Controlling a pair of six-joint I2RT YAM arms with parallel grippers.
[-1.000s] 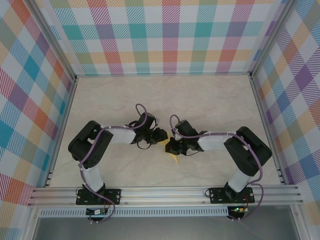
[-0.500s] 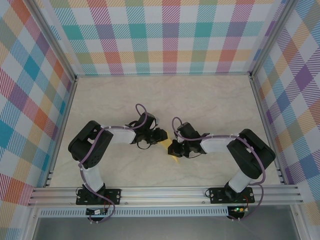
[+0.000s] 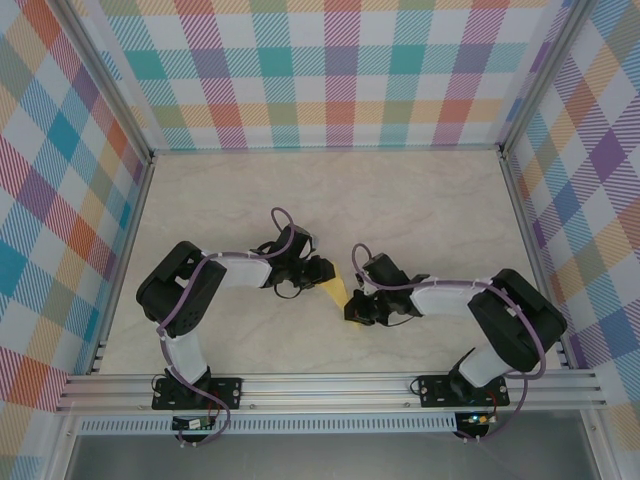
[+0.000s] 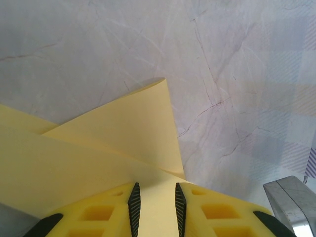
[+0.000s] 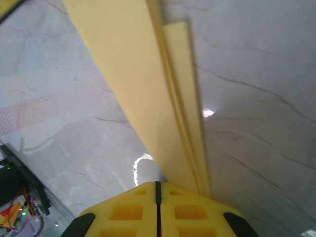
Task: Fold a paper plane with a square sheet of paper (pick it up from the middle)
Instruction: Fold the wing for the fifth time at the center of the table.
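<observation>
The left end effector holds down one end of the folded, narrow yellow paper plane with its parted yellow fingers. The plane lies on the pale marble worktop near its middle. The right end effector slides its closed fingers along the fold toward the other end.

The paper plane runs off frame — its full shape hidden.

No text, label, brand or number can be read anywhere.
</observation>
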